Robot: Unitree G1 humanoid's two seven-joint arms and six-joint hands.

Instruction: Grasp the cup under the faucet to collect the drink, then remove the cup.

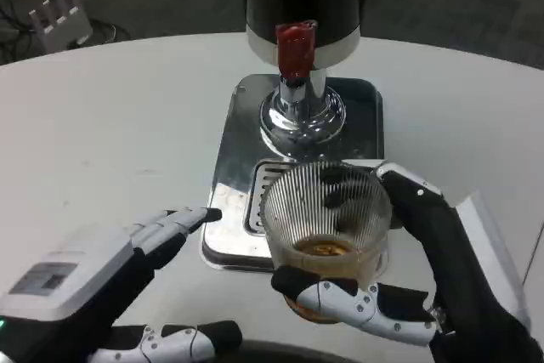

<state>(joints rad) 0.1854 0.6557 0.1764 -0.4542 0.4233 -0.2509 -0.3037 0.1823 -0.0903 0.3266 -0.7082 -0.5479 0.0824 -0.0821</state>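
light: bright, even, from overhead | glare: chrome base [302,116] | shadows: soft | focus: slightly soft, mild noise

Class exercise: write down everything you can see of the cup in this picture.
The cup is clear and ribbed, glass or plastic by its look, held upright with its mouth open. A little amber drink lies at the bottom. It is in the air in front of the shiny metal tray, below the red faucet. The right hand grips it, fingers curled around its front and right side. The left hand stays apart from it.

R robot hand [399,278] grips ribbed glass cup [326,218] w/ amber drink, under red faucet [296,47]; L robot hand [149,282] open beside tray [231,201].
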